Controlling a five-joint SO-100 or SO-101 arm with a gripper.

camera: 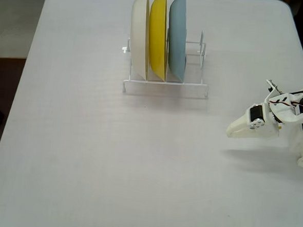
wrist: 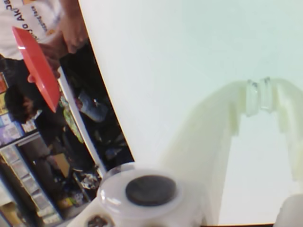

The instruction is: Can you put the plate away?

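The orange-red plate [wrist: 38,66] shows only in the wrist view, at the top left beyond the table's edge, held edge-on in a person's hand [wrist: 71,35]. It is out of the fixed view. My white gripper [wrist: 259,97] hangs over the bare white table with its fingertips together and nothing between them. In the fixed view the gripper [camera: 232,132] sits at the table's right side, pointing left, shut and empty, well apart from the rack.
A white wire dish rack [camera: 166,86] stands at the table's far middle. It holds a cream plate [camera: 140,35], a yellow plate [camera: 157,36] and a light blue plate [camera: 177,38] upright, with open slots on its right. The table [camera: 88,140] is white.
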